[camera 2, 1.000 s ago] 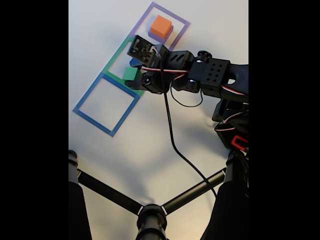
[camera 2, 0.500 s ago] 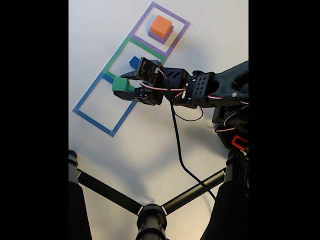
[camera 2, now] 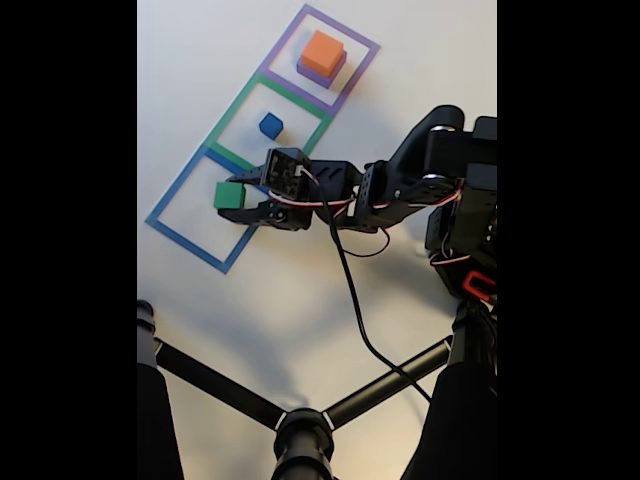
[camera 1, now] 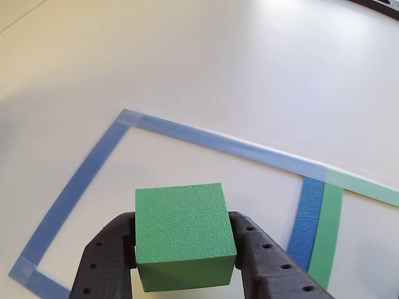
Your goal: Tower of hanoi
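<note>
My gripper (camera 2: 236,198) is shut on the green cube (camera 2: 229,195), held over the right part of the blue tape square (camera 2: 185,180). In the other view the green cube (camera 1: 184,235) sits clamped between my two black fingers (camera 1: 269,261), above the floor of the blue tape square (camera 1: 75,180). The small blue cube (camera 2: 270,125) rests inside the green tape square (camera 2: 240,100). An orange block (camera 2: 322,52) lies on the purple slab (camera 2: 322,72) inside the purple tape square (camera 2: 362,42).
A black tripod (camera 2: 300,420) spreads its legs across the lower part of the fixed view. The arm's black cable (camera 2: 350,290) trails over the white table (camera 2: 250,300). The arm's base (camera 2: 465,250) stands at the right.
The arm has carried the green cube from the green tape square leftward and down, to above the blue tape square. The blue cube, earlier covered by the gripper, now shows in the green square.
</note>
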`<action>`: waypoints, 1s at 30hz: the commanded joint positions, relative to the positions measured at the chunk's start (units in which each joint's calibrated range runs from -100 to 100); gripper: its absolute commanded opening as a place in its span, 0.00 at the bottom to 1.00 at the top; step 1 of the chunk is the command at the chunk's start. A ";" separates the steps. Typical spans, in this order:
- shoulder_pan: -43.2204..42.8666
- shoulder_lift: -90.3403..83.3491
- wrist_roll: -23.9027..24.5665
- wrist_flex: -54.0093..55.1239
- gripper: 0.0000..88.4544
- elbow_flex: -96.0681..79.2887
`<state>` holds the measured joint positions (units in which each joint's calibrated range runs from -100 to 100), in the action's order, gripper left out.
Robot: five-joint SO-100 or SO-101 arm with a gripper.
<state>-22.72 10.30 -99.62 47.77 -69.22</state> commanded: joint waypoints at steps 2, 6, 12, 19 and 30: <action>-0.81 4.28 -0.38 4.88 0.07 4.20; -0.65 7.33 -0.38 6.50 0.07 5.66; 0.03 9.41 -0.38 6.58 0.12 6.38; 0.41 9.17 -0.38 6.58 0.30 6.56; -0.20 -2.61 -0.38 -2.32 0.37 10.11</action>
<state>-23.12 16.94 -100.00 50.24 -61.91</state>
